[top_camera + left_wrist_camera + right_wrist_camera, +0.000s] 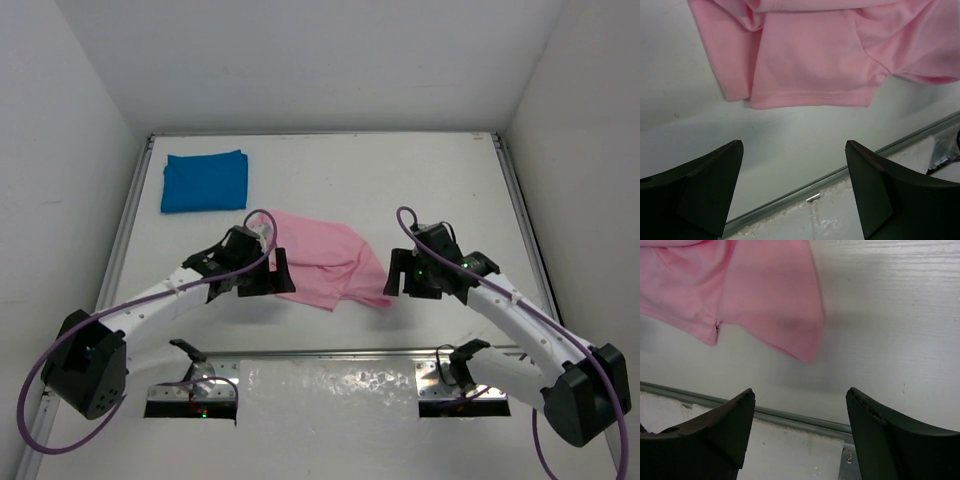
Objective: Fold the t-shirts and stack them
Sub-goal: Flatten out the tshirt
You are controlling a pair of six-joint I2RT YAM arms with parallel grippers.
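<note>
The light pink t-shirt (325, 258) lies crumpled and loosely folded in the middle of the white table. It fills the top of the left wrist view (810, 55) and the upper left of the right wrist view (740, 290). The bright blue t-shirt (205, 181) is a small folded rectangle at the far left. My left gripper (281, 272) is open and empty at the pink shirt's near left edge (795, 150). My right gripper (396, 273) is open and empty just right of the shirt's near right corner (800, 395). Neither gripper touches cloth.
A metal rail (330, 352) runs along the table's near edge, with the arm bases and a foil-like mat (325, 390) below it. White walls close in the left, right and back. Purple cables (262, 216) loop over both arms.
</note>
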